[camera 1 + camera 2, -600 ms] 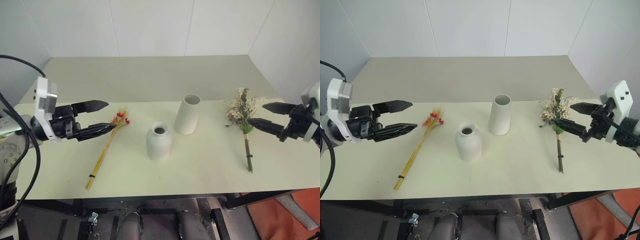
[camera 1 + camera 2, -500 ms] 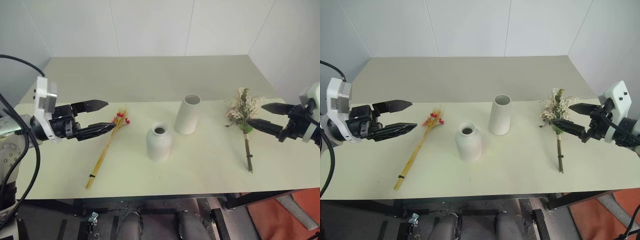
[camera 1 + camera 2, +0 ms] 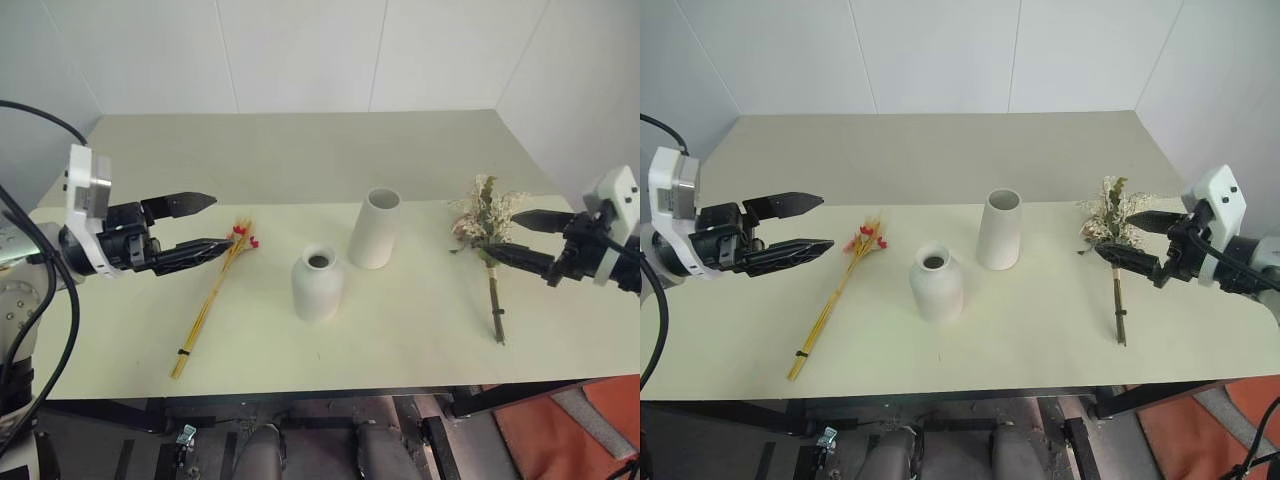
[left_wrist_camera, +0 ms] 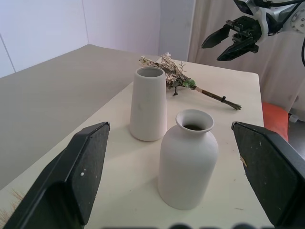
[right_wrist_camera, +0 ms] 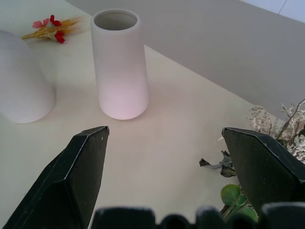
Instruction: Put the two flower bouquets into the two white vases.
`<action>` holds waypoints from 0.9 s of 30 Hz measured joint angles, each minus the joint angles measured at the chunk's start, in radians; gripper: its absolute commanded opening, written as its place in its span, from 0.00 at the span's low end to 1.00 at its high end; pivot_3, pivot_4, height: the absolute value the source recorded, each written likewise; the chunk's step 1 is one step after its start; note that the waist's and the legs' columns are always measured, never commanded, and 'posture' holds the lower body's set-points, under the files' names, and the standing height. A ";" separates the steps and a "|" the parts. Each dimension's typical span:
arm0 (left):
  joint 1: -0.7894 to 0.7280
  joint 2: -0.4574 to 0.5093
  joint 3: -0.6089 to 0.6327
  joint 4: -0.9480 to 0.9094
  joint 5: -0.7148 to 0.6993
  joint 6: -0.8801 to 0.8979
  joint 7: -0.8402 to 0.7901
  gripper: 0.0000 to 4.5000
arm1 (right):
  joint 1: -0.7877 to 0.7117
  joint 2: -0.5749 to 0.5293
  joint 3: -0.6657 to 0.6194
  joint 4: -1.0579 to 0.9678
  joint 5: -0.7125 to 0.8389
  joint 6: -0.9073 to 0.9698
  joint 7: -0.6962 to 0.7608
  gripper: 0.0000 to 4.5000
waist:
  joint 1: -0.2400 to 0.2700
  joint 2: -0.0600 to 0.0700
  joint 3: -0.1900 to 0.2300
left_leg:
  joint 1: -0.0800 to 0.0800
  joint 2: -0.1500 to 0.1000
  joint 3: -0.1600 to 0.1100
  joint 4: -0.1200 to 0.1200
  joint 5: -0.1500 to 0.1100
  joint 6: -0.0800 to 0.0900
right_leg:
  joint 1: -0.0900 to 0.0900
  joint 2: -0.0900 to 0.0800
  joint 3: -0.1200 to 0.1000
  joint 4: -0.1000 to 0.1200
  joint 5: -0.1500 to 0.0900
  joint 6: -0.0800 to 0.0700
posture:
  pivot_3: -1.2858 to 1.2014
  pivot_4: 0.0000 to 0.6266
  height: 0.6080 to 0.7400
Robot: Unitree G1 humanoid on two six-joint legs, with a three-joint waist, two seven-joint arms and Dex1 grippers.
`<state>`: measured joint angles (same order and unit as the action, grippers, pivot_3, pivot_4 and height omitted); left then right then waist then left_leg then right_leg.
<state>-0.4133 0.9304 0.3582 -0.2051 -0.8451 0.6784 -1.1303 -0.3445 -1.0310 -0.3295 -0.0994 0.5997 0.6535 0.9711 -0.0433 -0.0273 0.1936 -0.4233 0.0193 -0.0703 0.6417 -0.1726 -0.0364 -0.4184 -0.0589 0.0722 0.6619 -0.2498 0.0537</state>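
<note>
Left gripper (image 3: 212, 222) wide, empty, near the yellow stalks (image 3: 212, 297); right gripper (image 3: 1128, 240) wide, seemingly clear of the rose bouquet (image 3: 1114, 245).

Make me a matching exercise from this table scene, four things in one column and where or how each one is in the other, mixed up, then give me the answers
Things:
1. tall cylinder vase
2. rounded bottle vase
3. yellow-stalk bundle
4. rose bouquet

Places or states:
A. lying flat beside the open left end effector
B. lying flat by the open right end effector
C. upright, nearer the table's front edge
D. upright, farther back, wide mouth

Pairs: 1-D, 2-C, 3-A, 4-B
</note>
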 measured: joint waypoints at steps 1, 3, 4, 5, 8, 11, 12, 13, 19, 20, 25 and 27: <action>0.000 0.000 0.000 0.001 0.000 -0.001 -0.001 0.99 | -0.003 0.005 0.004 0.000 0.000 0.008 -0.013 1.00 | 0.000 0.000 0.000 | 0.000 0.000 0.000 0.000 0.000 0.000 | 0.000 0.000 0.000 0.000 0.000 0.000 | 0.52 0.24 1.00; -0.002 0.000 0.000 0.012 0.001 -0.003 -0.006 0.99 | -0.023 0.015 0.008 0.000 0.001 0.034 -0.037 1.00 | 0.000 0.000 0.000 | 0.000 0.000 0.000 0.000 0.000 0.000 | 0.000 0.000 0.000 0.000 0.000 0.000 | 0.52 0.24 1.00; -0.008 0.000 -0.001 0.022 0.001 -0.005 -0.014 0.99 | -0.036 0.018 0.009 0.001 0.002 0.048 -0.050 1.00 | 0.000 0.000 0.000 | 0.000 0.000 0.000 0.000 0.000 0.000 | 0.000 0.000 0.000 0.000 0.000 0.000 | 0.52 0.24 1.00; -0.017 0.000 -0.004 0.030 0.002 -0.008 -0.022 0.99 | -0.051 0.018 0.009 0.002 0.003 0.068 -0.066 1.00 | 0.000 0.000 0.000 | 0.000 0.000 0.000 0.000 0.000 0.000 | 0.000 0.000 0.000 0.000 0.000 0.000 | 0.52 0.24 1.00; -0.057 -0.002 -0.018 0.054 0.002 -0.026 -0.045 0.99 | -0.129 0.015 0.034 0.019 0.005 0.199 -0.138 1.00 | 0.000 0.000 0.000 | 0.000 0.000 0.000 0.000 0.000 0.000 | 0.000 0.000 0.000 0.000 0.000 0.000 | 0.52 0.24 1.00; -0.079 -0.007 -0.031 0.068 0.003 -0.031 -0.064 0.99 | -0.207 -0.005 0.090 0.041 -0.001 0.379 -0.218 1.00 | -0.001 0.000 0.000 | -0.001 0.000 0.000 0.000 0.000 0.000 | -0.001 0.000 0.000 0.000 0.001 -0.002 | 0.52 0.24 1.00; -0.084 -0.010 -0.037 0.072 0.004 -0.033 -0.071 0.99 | -0.232 -0.014 0.118 0.052 -0.009 0.435 -0.241 1.00 | 0.000 0.000 0.000 | -0.001 0.000 0.000 0.000 0.000 0.000 | -0.002 0.000 0.000 0.000 0.002 -0.004 | 0.52 0.24 1.00; -0.092 -0.012 -0.047 0.077 0.007 -0.038 -0.079 0.99 | -0.252 -0.025 0.152 0.059 -0.026 0.484 -0.260 1.00 | 0.000 0.000 0.000 | -0.001 0.000 0.000 0.000 0.000 0.000 | -0.002 0.000 0.000 0.000 0.002 -0.005 | 0.52 0.24 1.00; -0.136 -0.027 -0.084 0.114 0.024 -0.063 -0.106 0.99 | -0.351 -0.044 0.367 0.133 -0.088 0.680 -0.292 1.00 | -0.001 0.000 0.000 | -0.001 0.000 0.000 0.000 0.000 0.000 | -0.002 0.000 0.000 0.000 0.002 -0.003 | 0.52 0.24 1.00; -0.138 -0.028 -0.086 0.115 0.025 -0.065 -0.111 0.99 | -0.373 -0.038 0.396 0.157 -0.103 0.700 -0.296 1.00 | -0.001 0.000 0.000 | -0.001 0.000 0.000 0.000 0.000 0.000 | -0.002 0.000 0.000 0.000 0.001 -0.003 | 0.52 0.24 1.00; -0.161 -0.034 -0.106 0.141 0.040 -0.069 -0.136 0.99 | -0.516 0.027 0.528 0.332 -0.182 0.735 -0.298 1.00 | -0.008 0.000 0.000 | -0.001 0.000 0.000 0.000 0.000 0.000 | -0.003 0.000 0.000 0.000 0.002 -0.004 | 0.52 0.24 1.00; -0.168 -0.035 -0.108 0.143 0.044 -0.071 -0.142 0.99 | -0.567 0.069 0.578 0.412 -0.218 0.733 -0.298 1.00 | -0.009 0.000 0.000 | -0.002 0.000 0.000 0.000 0.000 0.000 | -0.002 0.000 0.000 0.000 0.002 -0.004 | 0.52 0.24 1.00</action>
<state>-0.5809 0.8958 0.2505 -0.0620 -0.8013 0.6078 -1.2718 -0.9116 -0.9623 0.2482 0.3127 0.3815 1.3864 0.6728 -0.0523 -0.0273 0.1936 -0.4248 0.0192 -0.0702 0.6412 -0.1726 -0.0363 -0.4209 -0.0587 0.0722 0.6621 -0.2482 0.0500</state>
